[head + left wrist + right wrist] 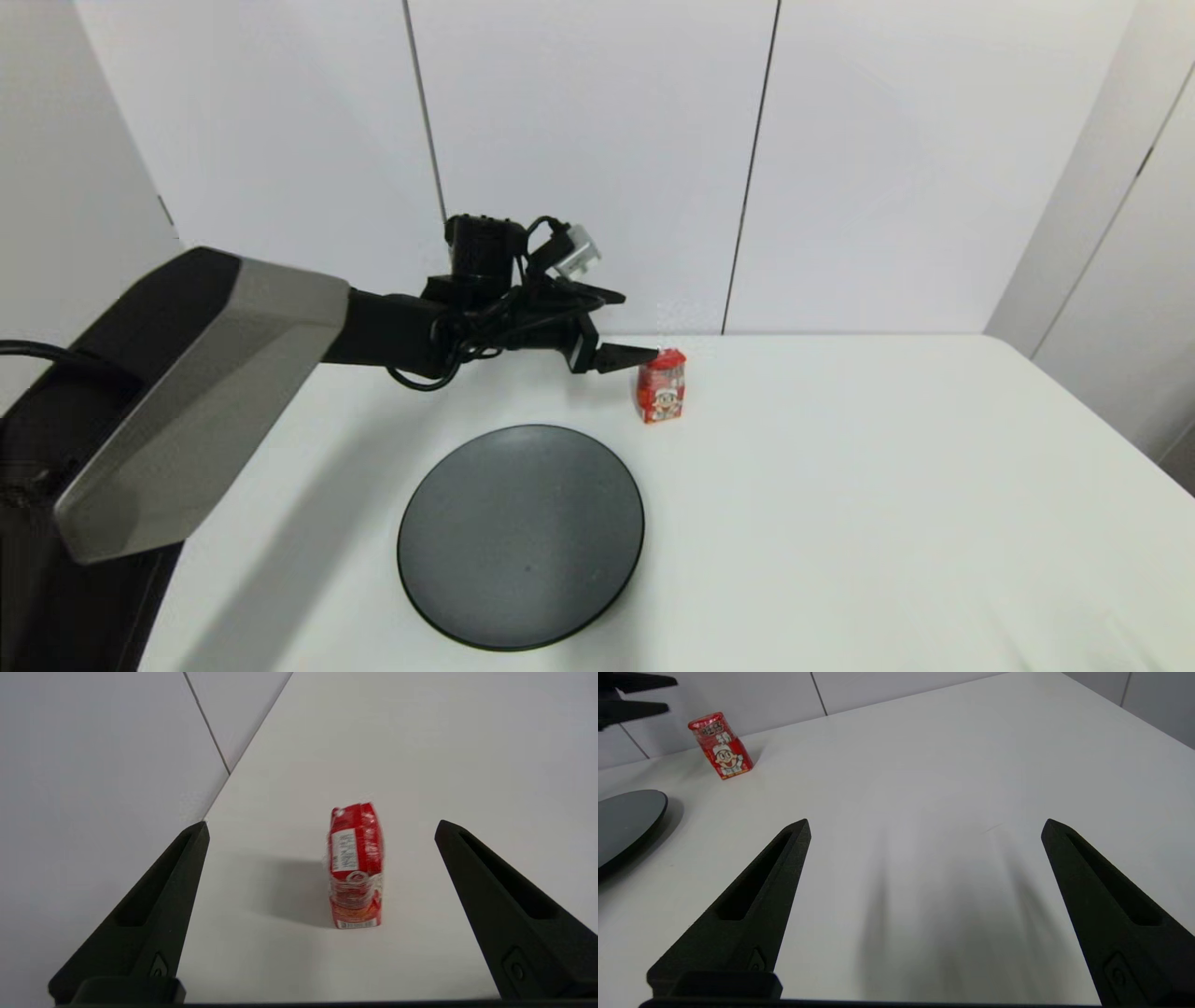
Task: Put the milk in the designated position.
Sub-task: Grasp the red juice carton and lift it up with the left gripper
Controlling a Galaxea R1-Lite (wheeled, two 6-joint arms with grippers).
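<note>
**Near the table's far edge: milk straight ahead of our left gripper**

Near the far edge of the table (840, 523), we see the milk (662, 385) upright beyond the plate (520, 535). Our left gripper (322, 828), fingers spread, faces its narrow side, not yet around it. Our right gripper (924, 826), also spread, hangs well apart.

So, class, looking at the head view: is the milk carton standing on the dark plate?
No: the milk stands upright on the bare white table, beyond the plate and apart from its rim.
</note>
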